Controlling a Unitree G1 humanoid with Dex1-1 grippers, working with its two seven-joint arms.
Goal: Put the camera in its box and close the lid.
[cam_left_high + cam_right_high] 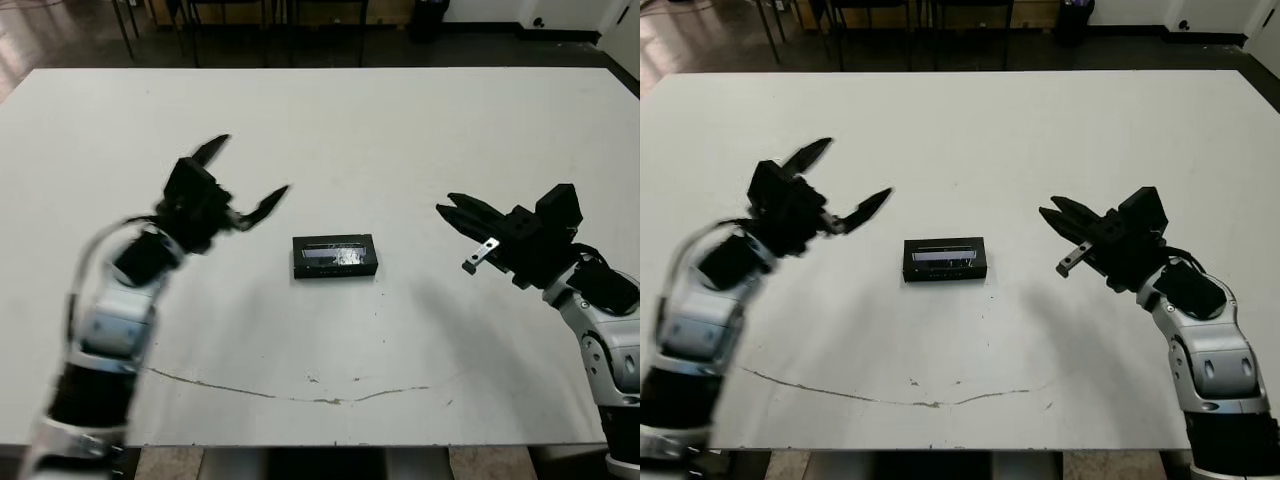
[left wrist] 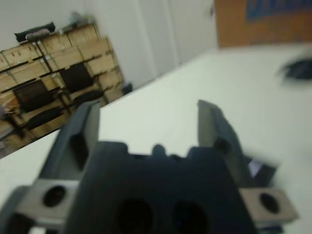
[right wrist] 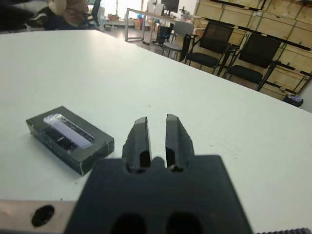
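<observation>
1. our left end effector [image 1: 250, 172] hangs above the counter [image 1: 400, 130], fingers spread wide and holding nothing.
2. our right end effector [image 1: 452, 212] hovers with its fingers nearly pressed together, also holding nothing.
3. between them the box [image 1: 335, 257] lies flat on the counter, its glossy lid [image 1: 333, 250] on top, apart from both.

1. You have the box [image 1: 335, 257] near the table's [image 1: 400, 130] centre, lying flat with its lid [image 1: 334, 248] on top.
2. Your left gripper [image 1: 243, 180] sits at the box's 10 o'clock, near it, above the table.
3. Your right gripper [image 1: 452, 214] sits at its 3 o'clock, farther off.
4. A scuff line [image 1: 300, 392] runs across the table at 6 o'clock.
</observation>
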